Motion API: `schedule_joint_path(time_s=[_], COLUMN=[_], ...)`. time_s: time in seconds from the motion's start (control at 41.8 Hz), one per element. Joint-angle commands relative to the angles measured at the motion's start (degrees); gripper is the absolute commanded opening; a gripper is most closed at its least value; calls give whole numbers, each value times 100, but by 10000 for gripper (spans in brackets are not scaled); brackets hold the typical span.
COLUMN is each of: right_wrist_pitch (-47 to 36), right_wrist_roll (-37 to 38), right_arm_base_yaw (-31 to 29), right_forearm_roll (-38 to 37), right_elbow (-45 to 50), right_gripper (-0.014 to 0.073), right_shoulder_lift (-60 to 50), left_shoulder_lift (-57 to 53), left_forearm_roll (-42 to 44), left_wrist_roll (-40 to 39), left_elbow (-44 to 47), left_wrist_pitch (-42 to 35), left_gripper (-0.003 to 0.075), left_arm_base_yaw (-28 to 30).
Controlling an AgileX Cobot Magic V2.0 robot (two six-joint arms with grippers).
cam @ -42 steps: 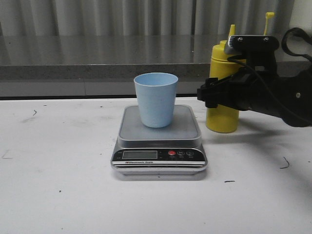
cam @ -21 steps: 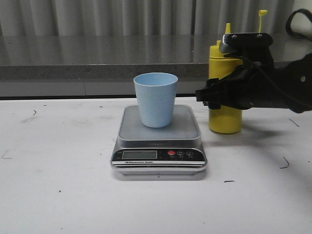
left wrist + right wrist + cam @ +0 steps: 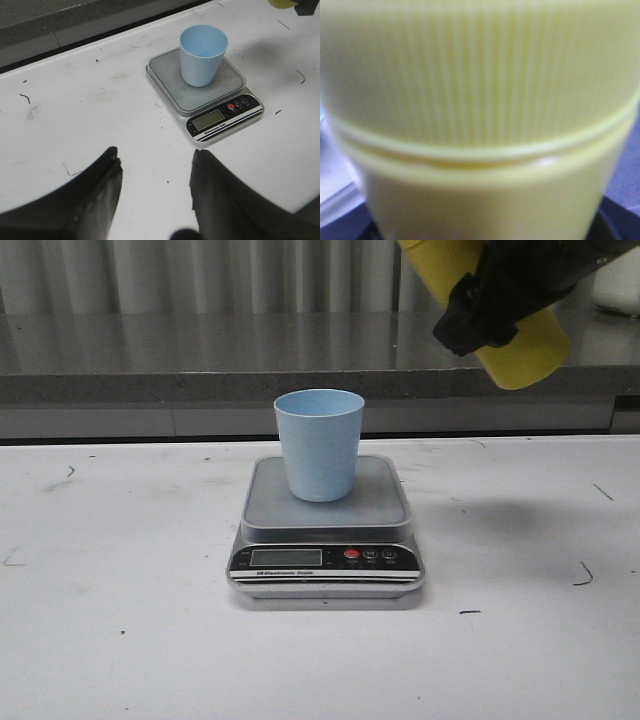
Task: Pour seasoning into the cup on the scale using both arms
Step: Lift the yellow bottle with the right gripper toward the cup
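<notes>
1. Right gripper (image 3: 500, 300) is up in the upper right of the front view, clamped around the seasoning (image 3: 520, 345), which hangs tilted, base low and to the right, top end running off the upper edge toward centre.
2. The cup (image 3: 319, 443) stands upright on the scale (image 3: 326, 540), centre frame, well below and left of the bottle.
3. Left gripper (image 3: 152, 192) hovers over bare table (image 3: 75, 115) with its fingers (image 3: 102, 187) spread and nothing between them, lower part of its wrist view.
4. Risk one: the nozzle is out of shot, so whether it sits over the cup's mouth is anyone's guess; tip further from here and the seasoning could land on the scale platform or the table.
5. Risk two: a squeezed plastic bottle (soft walls, probably) may spurt, overshooting the cup.
6. Risk three: lowering the bottle carelessly could knock the light cup off the platform.
7. Hard to make out: the right wrist view is a blurred wall of yellow ribbing (image 3: 480, 75), with the fingertips hidden behind it. The scale's display reading is too small to read. Whether the cap is on, I cannot tell.
</notes>
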Motion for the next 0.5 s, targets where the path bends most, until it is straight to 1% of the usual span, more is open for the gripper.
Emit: schedule_joint_path(time_s=[0.0, 0.072, 0.215, 0.359, 0.478], right_wrist_pitch=[571, 830, 1067, 1320, 1564], right_wrist_roll=[-961, -1169, -1153, -695, -171], right_arm_base_yaw=[137, 232, 366, 379, 379], right_forearm_roll=[-202, -550, -1525, -2014, -2719], right_elbow=[-604, -734, -772, -781, -818], right_gripper=[320, 318, 318, 318, 318], right_shoulder_lift=[-245, -190, -34, 121, 176], left_shoulder_lift=[-11, -11, -11, -11, -11], left_forearm_roll=[-5, -5, -5, -5, -5], left_wrist_roll=[-22, -22, -22, -22, -22], left_elbow=[-150, -150, -150, -150, -150], left_wrist_pitch=[-405, -405, -405, -405, -405], left_gripper=[313, 313, 313, 313, 313], left_arm_base_yaw=[-35, -35, -35, -35, -35])
